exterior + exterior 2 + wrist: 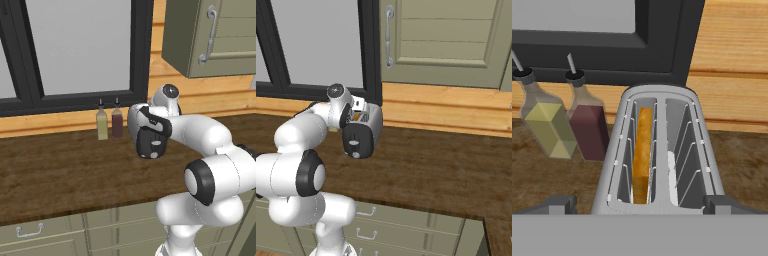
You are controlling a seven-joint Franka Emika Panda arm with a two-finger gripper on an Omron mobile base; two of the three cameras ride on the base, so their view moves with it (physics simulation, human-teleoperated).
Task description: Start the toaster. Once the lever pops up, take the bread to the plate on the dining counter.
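- Hand view: the toaster (659, 150) sits on the worktop (542, 170), with the bread (643, 155) standing in its left slot.
- Two bottles (564, 125) stand just left of it, below the window.
- Gripper (639, 204) hovers above the toaster, fingers (559, 204) wide apart, holding nothing.
- Right base view: the toaster's (363, 132) black end panel faces the camera.

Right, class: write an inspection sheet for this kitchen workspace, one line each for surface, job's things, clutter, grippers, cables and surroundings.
Surface: dark wood worktop.
Job's things: toaster upright near the window; bread standing in its left slot in the hand view.
Clutter: yellow bottle and dark red bottle beside the toaster.
Grippers: gripper open, holding nothing, above the toaster.
Cables: nothing seen.
Surroundings: black-framed window; olive cabinet; drawers.
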